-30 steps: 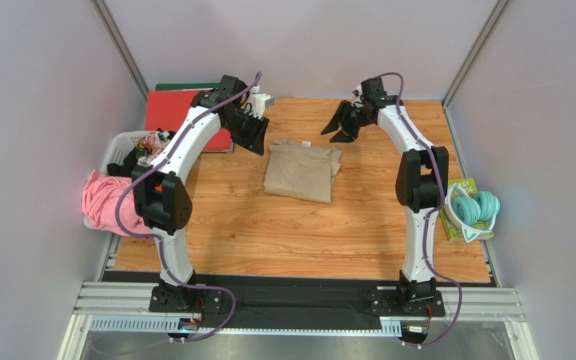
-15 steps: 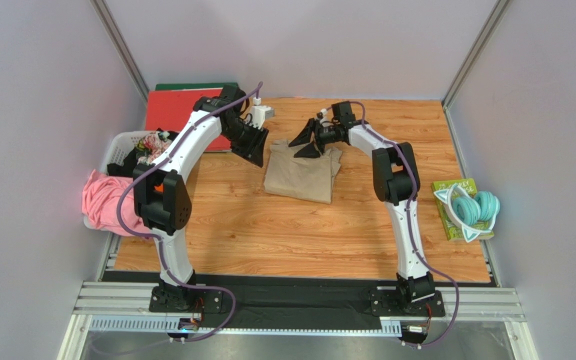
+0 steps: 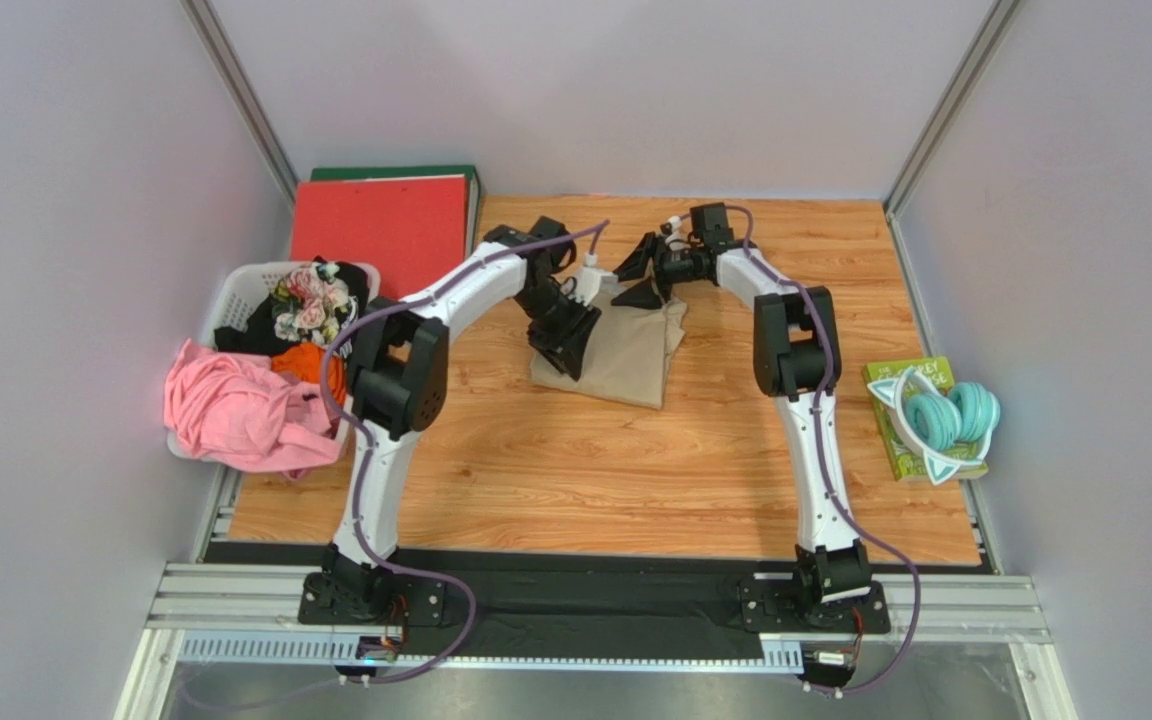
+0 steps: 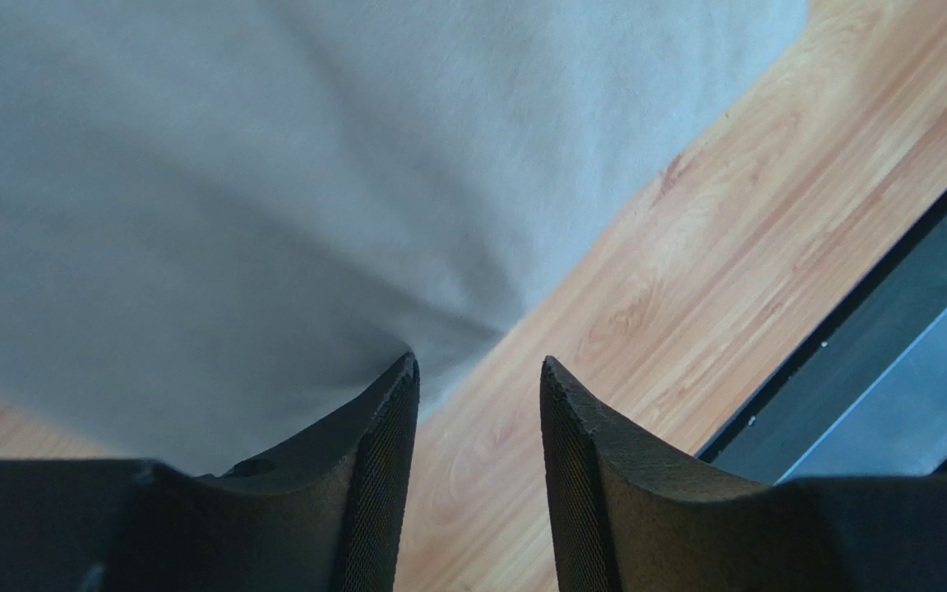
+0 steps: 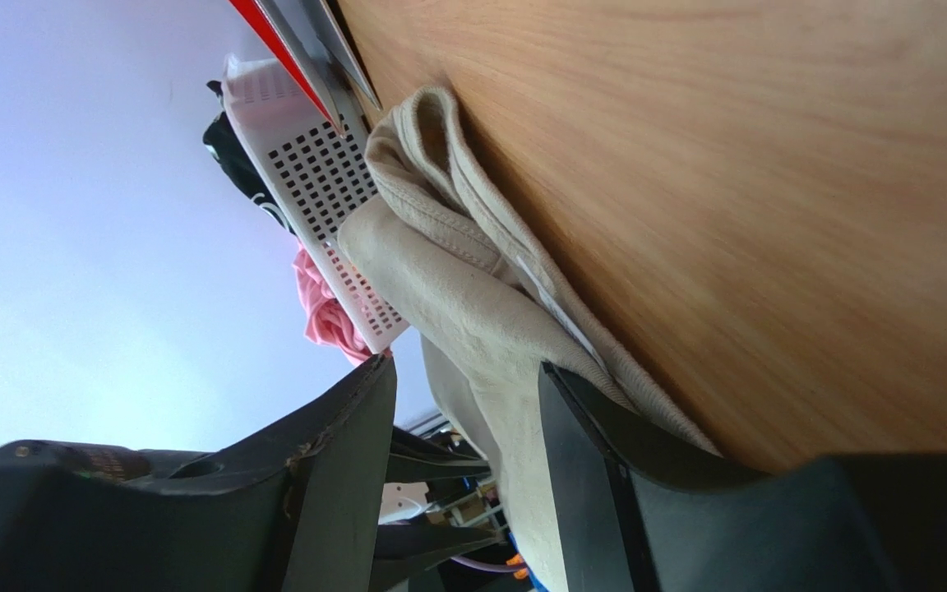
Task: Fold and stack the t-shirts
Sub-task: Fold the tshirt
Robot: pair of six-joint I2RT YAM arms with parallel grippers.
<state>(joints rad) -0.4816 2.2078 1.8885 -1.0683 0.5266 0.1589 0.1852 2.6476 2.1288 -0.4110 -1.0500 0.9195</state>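
Observation:
One tan-beige t-shirt (image 3: pixel 624 357) lies folded on the wooden table, back of centre. My left gripper (image 3: pixel 564 348) is low over the shirt's left edge. In the left wrist view it (image 4: pixel 479 382) is open, with the shirt (image 4: pixel 232 185) under the left finger and bare wood between the jaws. My right gripper (image 3: pixel 636 282) is at the shirt's back edge. In the right wrist view it (image 5: pixel 460 382) is open, with a fold of the shirt (image 5: pixel 442 247) lying between the jaws.
A white basket (image 3: pixel 244 285) of mixed clothes stands at the left edge, with a pink garment (image 3: pixel 229 405) hanging over it. A red folder (image 3: pixel 379 218) lies at the back left. Teal headphones (image 3: pixel 950 417) rest on a green book at the right edge.
My left gripper has swung from the back left down onto the shirt's left edge. My right gripper has moved left from the back right to the shirt's back edge.

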